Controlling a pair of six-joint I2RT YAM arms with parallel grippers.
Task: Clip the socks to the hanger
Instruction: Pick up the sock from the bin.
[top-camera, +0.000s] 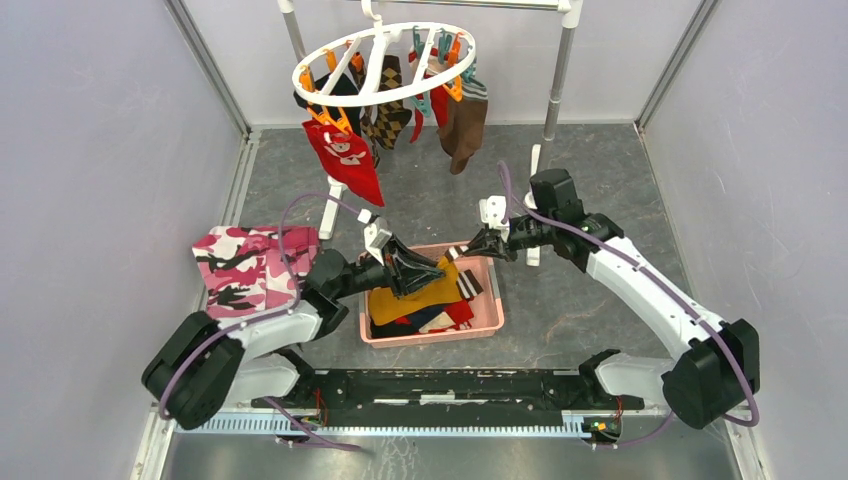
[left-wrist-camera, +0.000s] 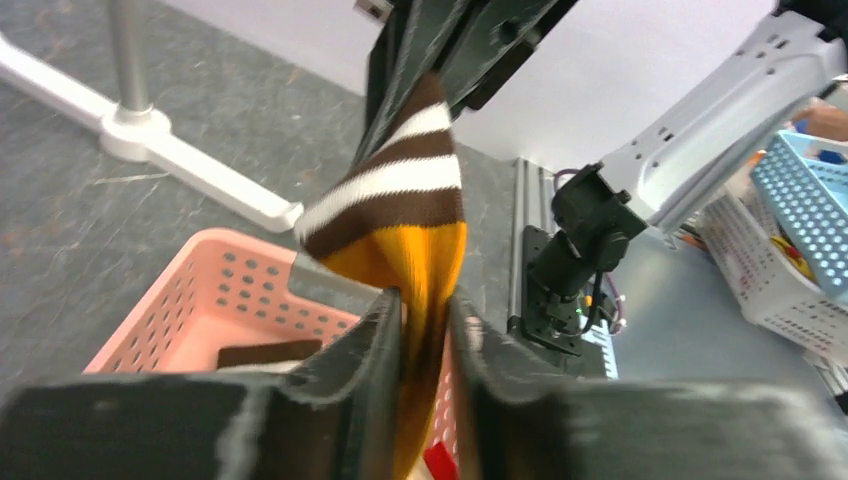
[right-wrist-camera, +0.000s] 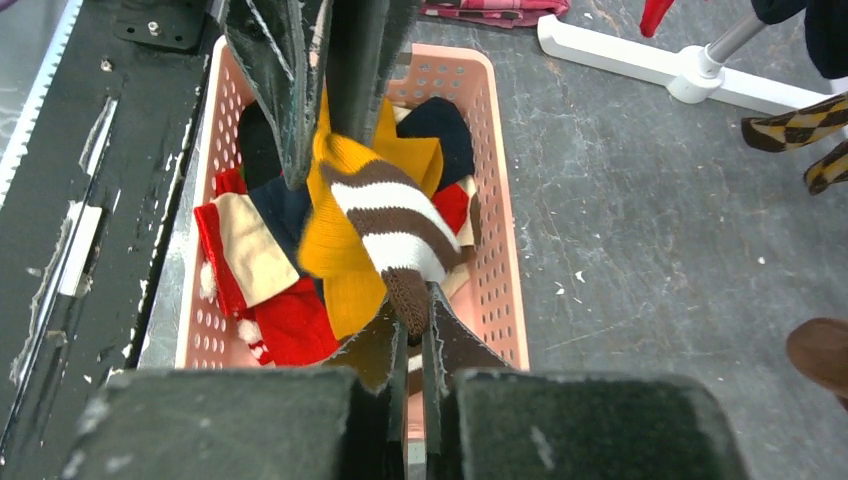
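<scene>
Striped sock (right-wrist-camera: 375, 200), long axis left-right, over basket (right-wrist-camera: 507, 230).
Right gripper (right-wrist-camera: 415, 310) pinches brown toe; left gripper (left-wrist-camera: 425, 305) narrowly flanks mustard end, grip unclear; hanger (top-camera: 384, 62) lies far.

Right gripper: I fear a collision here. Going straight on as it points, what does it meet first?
The striped sock that the right gripper pinches by its brown toe; just beyond that, probably the left gripper, though depth is unclear.

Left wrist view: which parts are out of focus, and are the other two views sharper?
Left wrist view: left gripper's fingers blurred, striped sock sharp, wall behind washed out. Right wrist view: right gripper's fingers soft, pink basket crisp. Top external view: evenly lit, sharp throughout.
</scene>
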